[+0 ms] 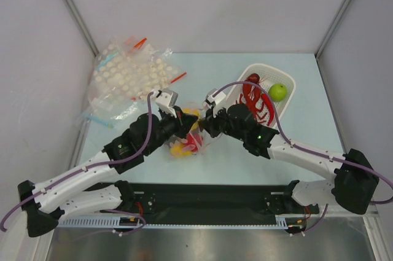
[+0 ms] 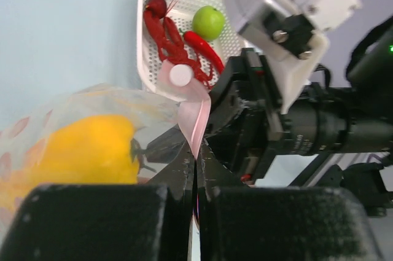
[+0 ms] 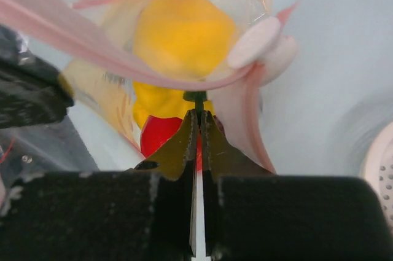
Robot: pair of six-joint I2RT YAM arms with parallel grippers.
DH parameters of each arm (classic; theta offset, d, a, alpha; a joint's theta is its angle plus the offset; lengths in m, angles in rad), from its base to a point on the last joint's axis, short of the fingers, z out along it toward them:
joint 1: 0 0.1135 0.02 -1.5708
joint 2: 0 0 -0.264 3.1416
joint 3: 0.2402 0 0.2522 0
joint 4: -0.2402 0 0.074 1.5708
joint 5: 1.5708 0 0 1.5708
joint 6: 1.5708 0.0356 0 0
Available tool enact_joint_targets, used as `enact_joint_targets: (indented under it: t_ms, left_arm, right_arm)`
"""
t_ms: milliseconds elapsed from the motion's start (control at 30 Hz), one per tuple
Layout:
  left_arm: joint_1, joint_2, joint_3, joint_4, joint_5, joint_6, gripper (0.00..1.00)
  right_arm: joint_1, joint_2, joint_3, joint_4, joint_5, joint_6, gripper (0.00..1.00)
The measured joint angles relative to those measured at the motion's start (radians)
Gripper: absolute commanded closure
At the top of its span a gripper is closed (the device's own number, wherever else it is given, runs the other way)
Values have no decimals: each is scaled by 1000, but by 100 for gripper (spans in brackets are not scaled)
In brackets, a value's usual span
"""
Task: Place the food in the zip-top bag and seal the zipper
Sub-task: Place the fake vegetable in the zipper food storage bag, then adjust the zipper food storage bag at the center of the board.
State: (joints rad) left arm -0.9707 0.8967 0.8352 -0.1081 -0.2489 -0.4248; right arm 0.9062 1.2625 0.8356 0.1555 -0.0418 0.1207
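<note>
The zip-top bag (image 1: 184, 145) lies at mid table between my two arms. It holds the yellow bell pepper (image 2: 86, 150), which also shows in the right wrist view (image 3: 184, 34), and the red apple (image 3: 161, 135). My left gripper (image 2: 196, 156) is shut on the pinkish-red zipper (image 2: 198, 116) at the bag's mouth. My right gripper (image 3: 199, 120) is shut on the bag's edge just under the zipper (image 3: 92, 52). In the top view the left gripper (image 1: 187, 120) and right gripper (image 1: 204, 127) nearly touch over the bag. The red lobster (image 1: 255, 101), green apple (image 1: 278, 91) and dark purple fruit (image 2: 156, 5) lie in the basket.
A white perforated basket (image 1: 288, 80) stands at the back right, close behind my right arm. A pile of clear bags printed with white dots (image 1: 129, 77) lies at the back left. Grey walls close in the table on three sides.
</note>
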Motion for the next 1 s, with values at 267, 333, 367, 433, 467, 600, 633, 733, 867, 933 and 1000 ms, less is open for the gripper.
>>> enact_joint_targets:
  t_ms: [267,333,367,433,467,600,633,733,867,933,1000]
  left_arm:
    - [0,-46,-37,37,9,-3,100]
    - [0,-46,-37,28,-24,-9,100]
    - [-1,-46,-37,22,-44,-13,100]
    - [-1,-46,-37,9,-82,-19,100]
    - [0,-46,-37,5,-94,-21,100]
    - [0,-45,-37,-14,-149,-21,100]
    - [0,-43,-37,-15,-157,-21,100]
    - [0,-36,-37,-16,-168,-21,100]
    - [0,-33,-37,-16,-168,-21,100]
    - [0,-33,-37,-16,-169,-21,100]
    - [-1,-33,-37,-17,-173,-21,100]
  right_arm:
    - [4,29,7,11,-72,8,37]
    - [4,11,6,7,-77,5,37]
    - [4,-6,5,7,-78,5,38]
    - [4,-52,-2,7,-79,3,40]
    - [4,-90,-6,6,-77,0,41]
    - [4,-206,-15,10,-52,-2,44]
    - [4,-230,-18,10,-40,-2,44]
    - [3,-275,-25,9,8,-2,41]
    - [-6,-280,-26,-10,63,-2,38]
    - [-19,-267,-26,-29,76,-1,38]
    - [-35,-239,-21,-54,80,5,39]
